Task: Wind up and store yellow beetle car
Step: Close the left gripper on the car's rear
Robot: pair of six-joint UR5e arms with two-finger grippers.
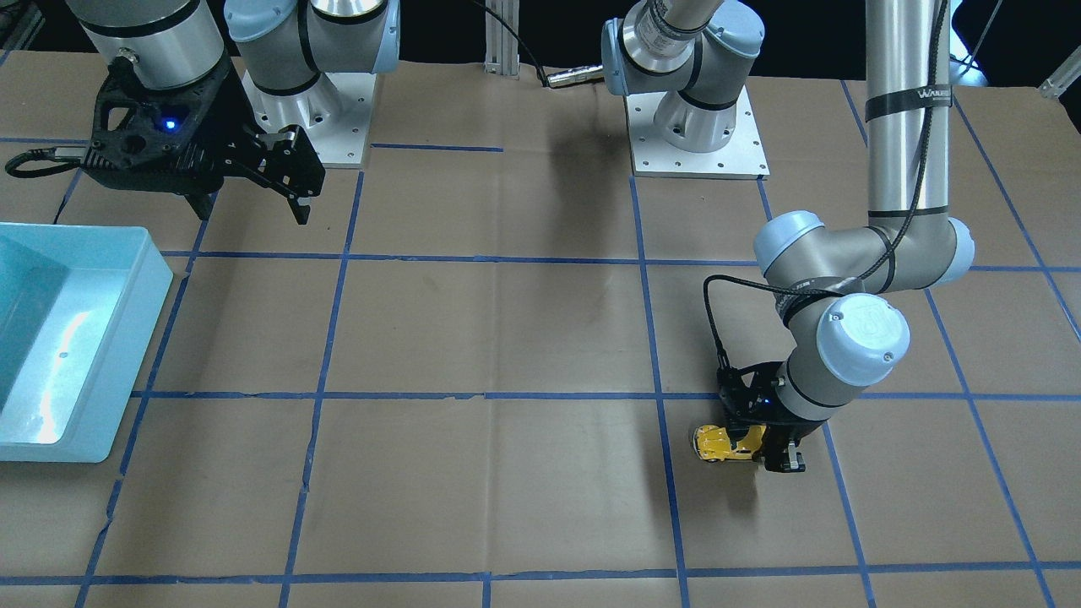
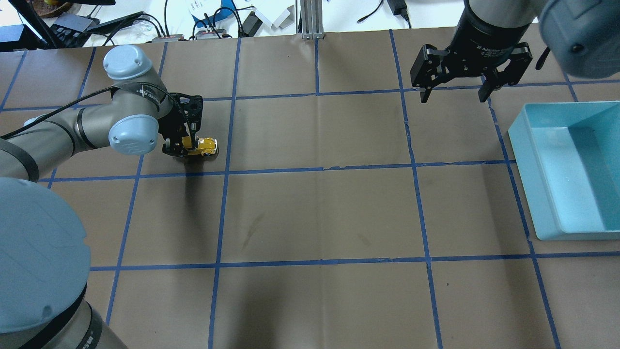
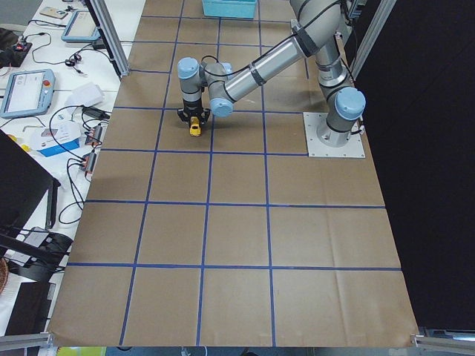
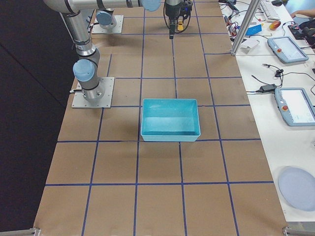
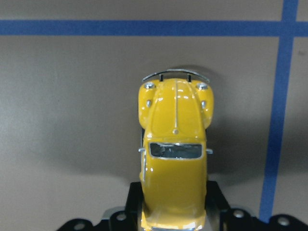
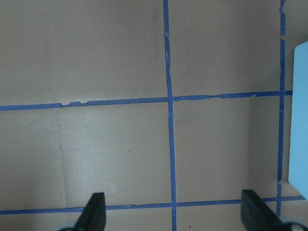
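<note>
**Car pinched at its tail, wind-up in hand**

The left jaws are clenched on the rear flanks of the car [image 5: 175, 159], whose nose points away from the wrist. It sits low on the worktop [image 2: 315, 218] in a square far to the robot's left; whether its wheels press down I cannot tell. The right jaws hang released and empty, raised near the bin [image 2: 533, 160], well apart from the car. This looks like the winding step. The next move likely calls for pressing the wheels onto the worktop and dragging the car straight back without letting it twist in the grip. Storing is not yet done, and the bin lies across the worktop, so a long carry or a hand-over may be needed.
</note>
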